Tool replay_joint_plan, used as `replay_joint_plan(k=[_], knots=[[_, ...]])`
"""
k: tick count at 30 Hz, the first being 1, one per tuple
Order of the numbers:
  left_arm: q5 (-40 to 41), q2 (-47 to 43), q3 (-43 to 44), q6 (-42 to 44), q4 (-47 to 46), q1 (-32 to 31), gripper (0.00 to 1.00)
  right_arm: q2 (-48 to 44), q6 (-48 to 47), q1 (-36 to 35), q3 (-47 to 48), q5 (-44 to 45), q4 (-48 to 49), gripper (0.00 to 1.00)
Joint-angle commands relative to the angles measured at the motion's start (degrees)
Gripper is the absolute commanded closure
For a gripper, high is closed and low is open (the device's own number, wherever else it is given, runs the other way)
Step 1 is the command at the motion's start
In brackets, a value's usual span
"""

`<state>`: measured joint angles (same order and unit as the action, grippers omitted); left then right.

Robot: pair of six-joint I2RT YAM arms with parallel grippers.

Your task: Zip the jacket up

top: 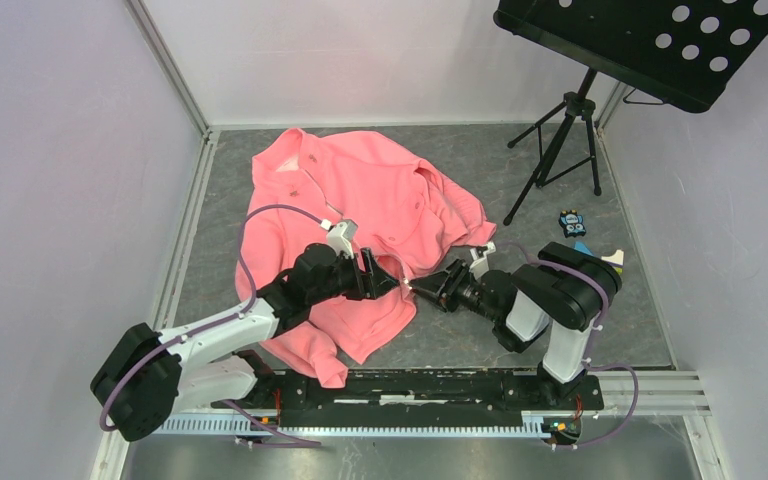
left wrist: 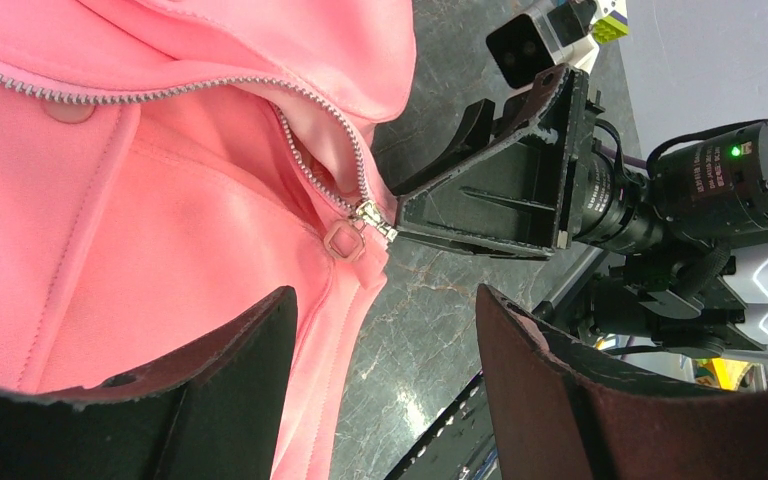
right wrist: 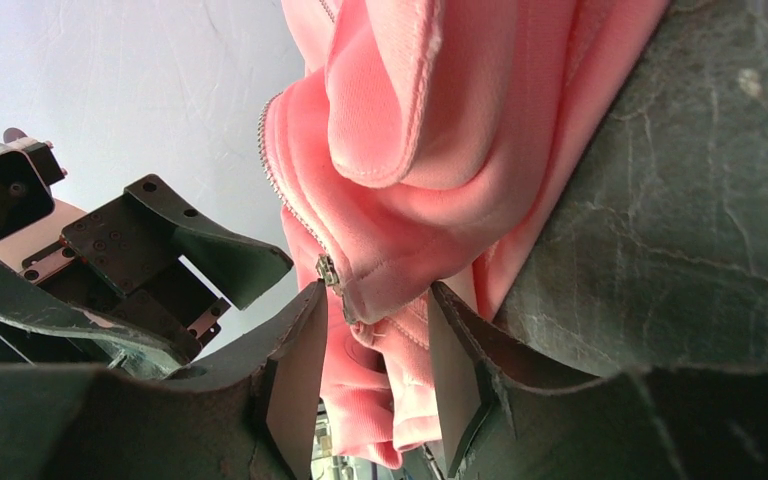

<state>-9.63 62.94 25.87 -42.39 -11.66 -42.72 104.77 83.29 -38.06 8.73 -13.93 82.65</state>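
The coral-pink jacket (top: 360,190) lies crumpled on the grey floor, its front open. In the left wrist view its pale zipper (left wrist: 160,92) runs down to the slider (left wrist: 368,212) and a pink ring pull at the bottom corner. My left gripper (top: 388,277) (left wrist: 385,300) is open wide, one finger over the fabric, nothing held. My right gripper (top: 422,290) (right wrist: 375,300) is open, its jaws standing either side of the jacket's bottom corner. The slider (right wrist: 328,270) lies against the right gripper's fingertip. In the left wrist view the right gripper's fingertips (left wrist: 410,225) reach the slider.
A black music stand on a tripod (top: 560,140) stands at the back right. A small toy (top: 572,222) and a blue and yellow item (top: 600,256) lie behind the right arm. Walls close in on three sides. The mounting rail (top: 410,385) runs along the front.
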Motion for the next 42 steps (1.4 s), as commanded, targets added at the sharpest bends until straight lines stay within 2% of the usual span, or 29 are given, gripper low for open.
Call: replay_joint_plan(k=[1,4,7,9,11,16,18,19,21,26,28,33,38,42], knots=[[-1.2,-0.4,0.5,0.1,-1.2,0.4,0.29,1.1,-0.5,0.3,2.3,-1.5,4.0,0.54],[-1.3,0.2,0.8,0.2,-1.3,0.4,0.29,1.0,-1.3,0.4,2.5,-1.1,3.9,0.60],[-1.4,0.9,0.9,-0.2,-1.4,0.5,0.27,1.3,-2.8,0.9,2.9,-1.6,4.8,0.78],[-2.0,1.4,0.9,-0.6,-1.9,0.9,0.22,1.2,-4.7,1.4,3.1,-2.5,5.6,0.93],[-3.0,1.9,1.0,-1.1,-2.2,1.9,0.19,0.7,-7.6,2.3,2.9,-3.7,6.0,1.00],[-5.2,3.1,3.3,2.1,-1.7,3.0,0.19,-1.7,-15.7,6.1,4.0,-11.6,3.7,1.00],[-4.5,4.0,5.2,6.0,0.3,2.9,0.19,-3.9,-22.1,7.5,6.4,-15.9,-3.6,1.00],[-3.7,4.6,6.3,7.6,1.8,2.8,0.20,-5.2,-26.1,7.7,8.5,-18.3,-10.5,1.00],[-0.4,6.0,9.2,10.7,5.3,1.5,0.21,-7.8,-32.9,8.0,11.3,-19.8,-20.6,1.00],[14.6,9.2,16.2,15.0,13.7,-4.7,0.24,-14.5,-42.3,8.3,15.1,-18.4,-34.8,1.00],[17.2,9.2,16.8,14.2,13.9,-5.0,0.27,-16.5,-43.5,8.5,15.9,-18.3,-37.2,1.00],[18.2,9.8,17.2,13.4,11.9,-6.1,0.45,-21.1,-44.6,8.9,16.6,-17.4,-41.9,1.00],[17.6,13.2,19.1,13.5,11.9,-8.2,0.50,-24.5,-44.1,9.0,15.8,-16.5,-43.4,1.00],[16.5,15.3,19.0,12.8,8.7,-9.5,0.58,-24.9,-43.3,9.3,15.2,-16.7,-42.9,1.00]])
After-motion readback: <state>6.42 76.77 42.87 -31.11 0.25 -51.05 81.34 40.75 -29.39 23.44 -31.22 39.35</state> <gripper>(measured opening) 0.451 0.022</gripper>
